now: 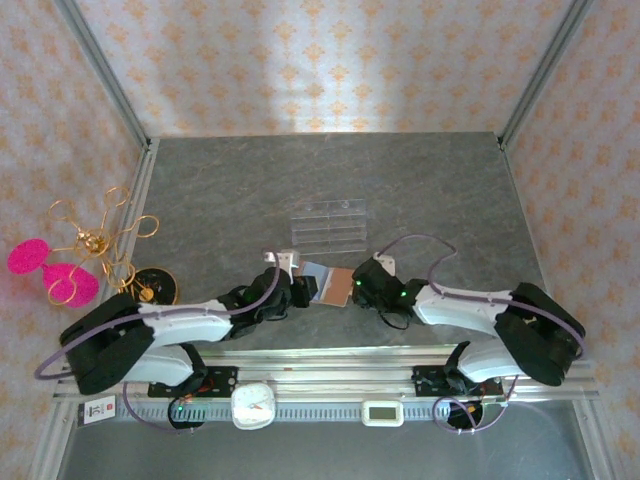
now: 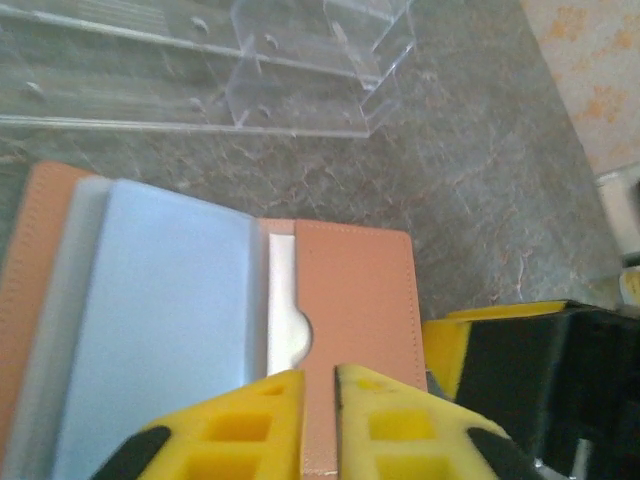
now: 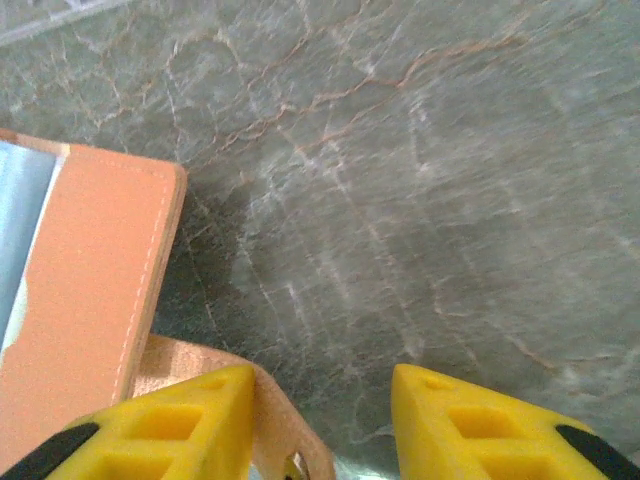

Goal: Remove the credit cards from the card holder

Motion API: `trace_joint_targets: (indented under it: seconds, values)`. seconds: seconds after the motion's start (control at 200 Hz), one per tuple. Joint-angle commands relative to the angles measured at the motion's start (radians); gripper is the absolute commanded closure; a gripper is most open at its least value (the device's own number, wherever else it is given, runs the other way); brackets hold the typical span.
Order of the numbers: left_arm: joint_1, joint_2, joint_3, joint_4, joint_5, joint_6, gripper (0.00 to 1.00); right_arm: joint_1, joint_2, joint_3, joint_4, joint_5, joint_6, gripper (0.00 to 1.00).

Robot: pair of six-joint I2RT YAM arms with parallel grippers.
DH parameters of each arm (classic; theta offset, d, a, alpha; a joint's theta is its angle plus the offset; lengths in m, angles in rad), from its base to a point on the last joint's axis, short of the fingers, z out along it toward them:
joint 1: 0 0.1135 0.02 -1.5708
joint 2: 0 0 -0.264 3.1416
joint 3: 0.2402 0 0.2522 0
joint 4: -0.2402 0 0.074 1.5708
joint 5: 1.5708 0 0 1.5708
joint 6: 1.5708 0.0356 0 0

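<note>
- The left tool (image 2: 318, 378) reaches in from the left and sits low over the near edge of the card holder (image 2: 355, 290). Its yellow jaws are drawn together to a sliver. Brown leather shows in that sliver, but that is the holder lying below, and the jaws pinch nothing.
- The card holder lies open and flat like a book on the grey tabletop (image 3: 430, 200), between the two tools. Its long axis runs left to right across the robot. A clear rack (image 2: 290, 90) stands just beyond it, apart from it.
- Inside the holder, a pale blue inner sleeve (image 2: 170, 320) covers the left half and a brown pocket panel covers the right.
- At the pocket's mouth, beside a thumb notch, is a pale strip (image 2: 283, 300). I cannot tell whether it is one of the credit cards. No card lies out on the tabletop.
- The pocket mouth faces the fold in the middle, so I judge a card would slide out sideways toward the fold.
- The right tool (image 3: 320, 378) hovers just off the holder's right edge. Its jaws are partly open with bare tabletop between them, and it holds nothing.
- The closing tab (image 3: 290, 410) pokes out beside its left finger. The holder lies to this tool's left, so its reach for the pocket goes that way.
</note>
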Motion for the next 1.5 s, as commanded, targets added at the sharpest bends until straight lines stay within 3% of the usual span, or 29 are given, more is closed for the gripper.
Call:
trace_joint_targets:
  seconds: [0.0,0.045,0.18,0.275,0.365,0.491,0.706,0.876,1.011,1.151,1.296,1.492]
  values:
    - [-0.009,0.098,0.067,0.128,0.079,0.016,0.94,-0.002,-0.058,-0.014,-0.056,0.068,0.014,0.60]
    - [-0.016,0.146,0.089,0.144,0.097,0.019,1.00,-0.003,-0.068,-0.019,-0.058,0.064,0.019,0.60]
    - [-0.029,0.252,0.136,0.147,0.125,0.019,1.00,-0.002,-0.136,-0.016,-0.094,0.059,0.024,0.62]
    - [-0.033,0.302,0.156,0.122,0.143,0.019,1.00,-0.002,-0.242,-0.005,-0.111,0.035,0.005,0.89]
    - [-0.034,0.323,0.160,0.101,0.143,0.016,1.00,-0.003,-0.298,0.002,-0.064,-0.038,-0.020,1.00]
    - [-0.034,0.308,0.152,0.106,0.139,0.013,1.00,-0.003,-0.242,0.021,0.067,-0.158,-0.008,1.00]
    - [-0.033,0.273,0.125,0.127,0.135,-0.002,1.00,-0.029,-0.017,0.100,0.237,-0.194,0.048,1.00]
    - [-0.033,0.223,0.098,0.116,0.120,-0.008,1.00,-0.068,0.095,0.122,0.218,-0.194,0.082,1.00]
    - [-0.031,0.100,0.050,0.061,0.069,-0.017,1.00,-0.070,0.124,0.084,0.188,-0.164,0.080,1.00]
    - [-0.028,-0.035,0.003,-0.014,0.005,-0.017,0.86,-0.070,0.112,0.041,0.138,-0.109,0.072,0.79]
    - [-0.026,-0.177,-0.008,-0.117,-0.071,0.002,0.67,-0.069,0.003,0.036,0.064,-0.070,0.049,0.61]
    - [-0.025,-0.382,-0.008,-0.256,-0.217,0.040,0.41,-0.068,-0.192,0.079,-0.164,0.028,0.056,0.46]
